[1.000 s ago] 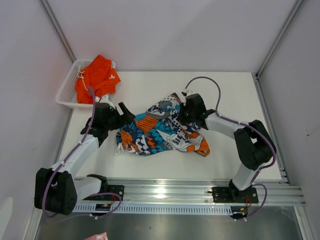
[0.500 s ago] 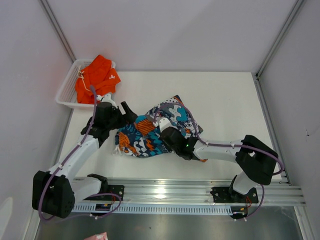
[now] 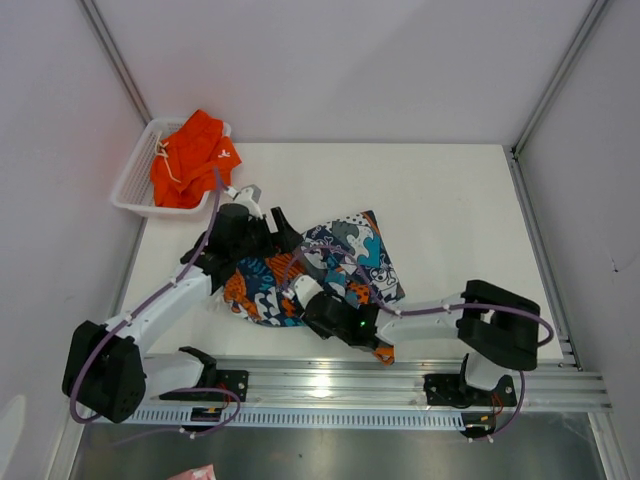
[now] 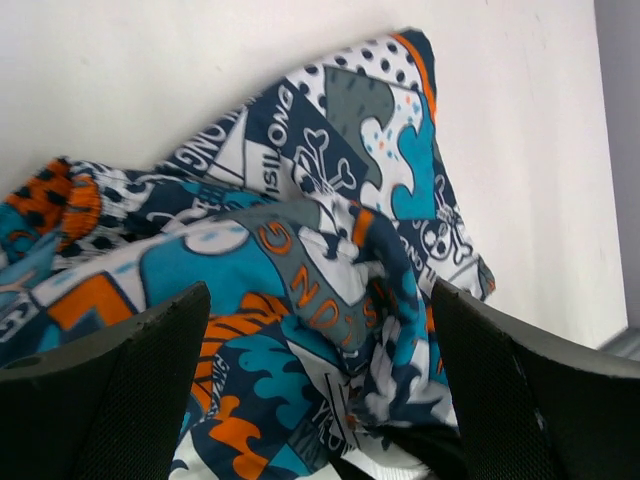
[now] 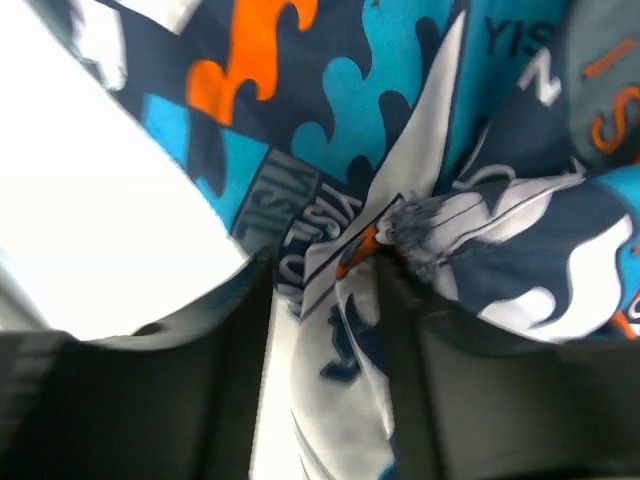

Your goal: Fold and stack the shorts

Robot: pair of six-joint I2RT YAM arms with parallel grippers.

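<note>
Right gripper (image 5: 325,265) fingers part-spread, printed shorts (image 3: 350,250) bunched between, grip unclear; swept from 12 to 6 o'clock, doubling cloth | left gripper (image 4: 320,295) released, now over shorts at 9 o'clock | orange shorts (image 3: 190,155) unmoved in basket (image 3: 130,190), 10 o'clock | table (image 3: 460,200) open toward 2 o'clock

White-linked arms (image 3: 165,300) with black joints (image 3: 500,335), purple cables (image 3: 205,215), black end effector fingers (image 4: 130,380).

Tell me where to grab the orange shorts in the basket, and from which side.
Pinch the orange shorts at the raised fold on the heap's far side, coming straight down from above. They lie bunched in the white basket, whose walls block a sideways approach; that fold stands above the rim, likely giving the jaws loose cloth.
</note>
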